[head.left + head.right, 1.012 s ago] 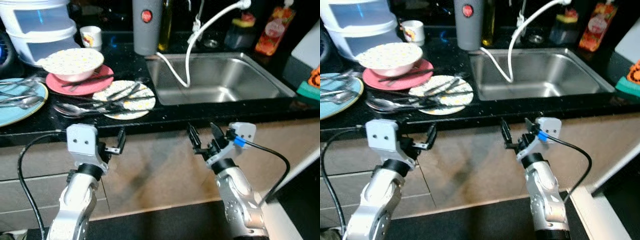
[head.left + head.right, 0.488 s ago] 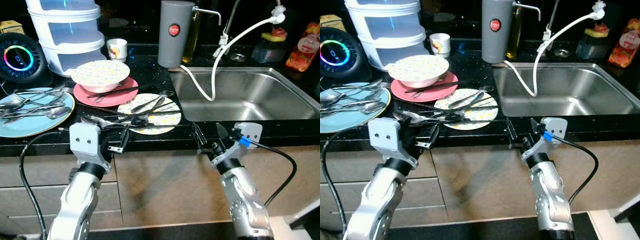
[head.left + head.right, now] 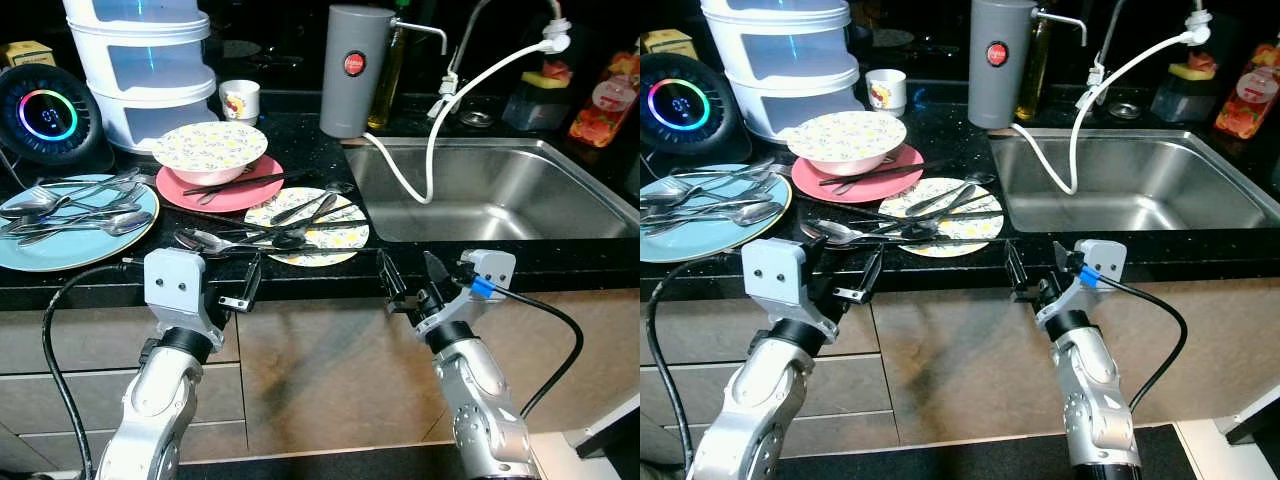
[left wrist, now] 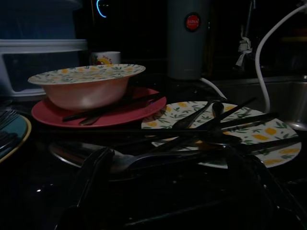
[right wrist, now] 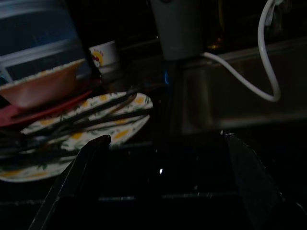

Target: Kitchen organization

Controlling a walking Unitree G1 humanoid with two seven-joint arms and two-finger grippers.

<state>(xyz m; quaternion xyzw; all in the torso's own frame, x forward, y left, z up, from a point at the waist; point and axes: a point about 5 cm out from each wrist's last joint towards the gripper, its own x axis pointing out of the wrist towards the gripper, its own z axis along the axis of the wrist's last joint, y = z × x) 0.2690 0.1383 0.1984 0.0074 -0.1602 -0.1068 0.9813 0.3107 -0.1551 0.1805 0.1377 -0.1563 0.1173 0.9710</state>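
On the black counter lies a yellow-flowered plate [image 3: 312, 216] with dark cutlery across it, and spoons [image 3: 205, 240] rest just in front of it. Behind it a flowered bowl [image 3: 210, 150] stands on a pink plate [image 3: 225, 188] that also carries chopsticks. At the left a blue plate [image 3: 60, 215] holds several spoons and forks. My left gripper [image 3: 243, 285] hangs open at the counter's front edge, below the spoons. My right gripper [image 3: 408, 272] is open too, at the edge in front of the steel sink [image 3: 490, 190]. Both are empty.
A white hose [image 3: 435, 120] loops into the sink. At the back stand a grey cylinder [image 3: 350, 70], a small mug [image 3: 240, 100], stacked white containers [image 3: 145, 70] and a round speaker with a lit ring [image 3: 45, 115]. Bottles [image 3: 600, 95] stand behind the sink. Beige cabinet fronts [image 3: 330, 370] are below.
The whole picture has shifted, so the camera moved and the counter shows more fully. Both grippers now sit closer to the counter's front edge, still open. Nothing on the counter moved.
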